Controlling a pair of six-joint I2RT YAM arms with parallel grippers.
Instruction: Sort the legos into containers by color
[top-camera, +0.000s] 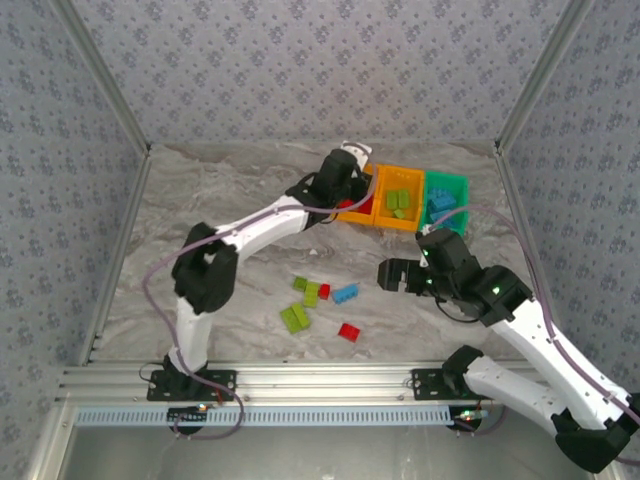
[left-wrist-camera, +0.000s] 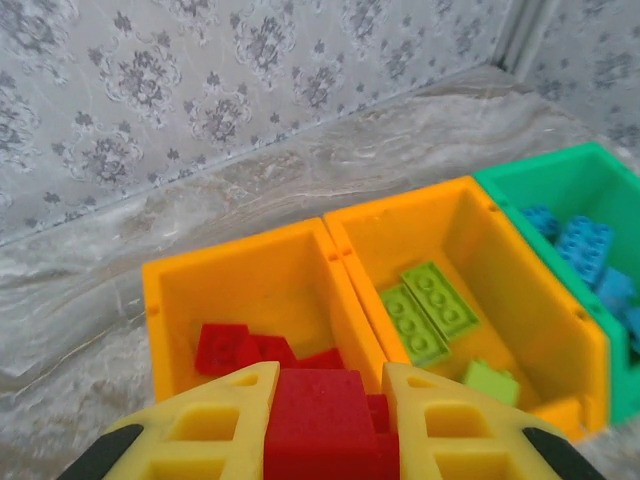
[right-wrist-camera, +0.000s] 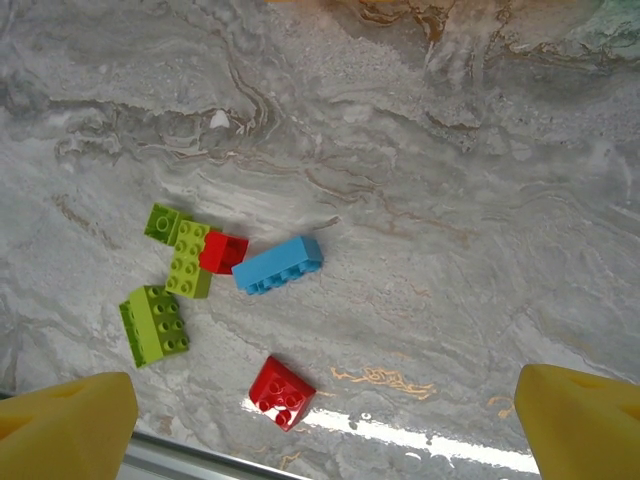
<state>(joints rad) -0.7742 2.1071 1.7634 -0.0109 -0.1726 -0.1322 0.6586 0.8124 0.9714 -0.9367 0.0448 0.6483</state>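
My left fingers (left-wrist-camera: 200, 430) clamp a red lego (left-wrist-camera: 320, 415), likely light, rigid and slick, by its flat sides over the reds' orange container (left-wrist-camera: 230, 255); my right fingers (right-wrist-camera: 70, 425) gape wide above loose legos (right-wrist-camera: 278, 265).

On tbl (right-wrist-camera: 470, 150): lime lego (right-wrist-camera: 155, 322) x4, red lego (right-wrist-camera: 281, 391) x2, blue lego (right-wrist-camera: 278, 265) x1; orange bin (left-wrist-camera: 240, 285) x2, green bin (left-wrist-camera: 545, 185) x1.

No writing, number, brand or sign can be read on the legos (right-wrist-camera: 278, 266), the containers (left-wrist-camera: 410, 235) or the wallpaper (top-camera: 300, 70) (its print is floral, not lettering).
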